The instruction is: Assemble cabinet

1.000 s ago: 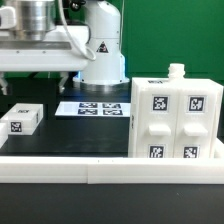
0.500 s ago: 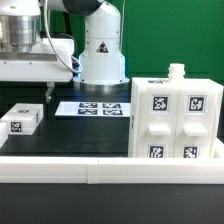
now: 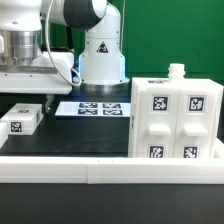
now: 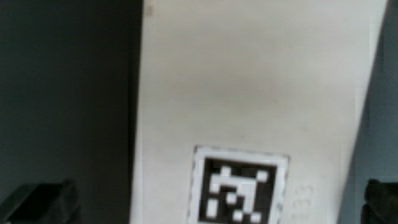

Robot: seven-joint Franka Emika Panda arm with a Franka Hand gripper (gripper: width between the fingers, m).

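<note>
The cabinet is the large white box at the exterior view's right, upright, with tagged panels on its front and a small knob on top. A small loose white block with tags lies at the exterior view's left. The arm's hand hangs above that block; its fingers are hard to make out there. In the wrist view my gripper is open, with dark fingertips far apart at both sides of a white part with one tag. The fingers do not touch it.
The marker board lies flat on the black table between the block and the cabinet. The robot's white base stands behind it. A white rail runs along the table's front edge.
The arm's hand has moved toward the exterior view's left, over the small white block. The cabinet, the block and the marker board have not moved.
</note>
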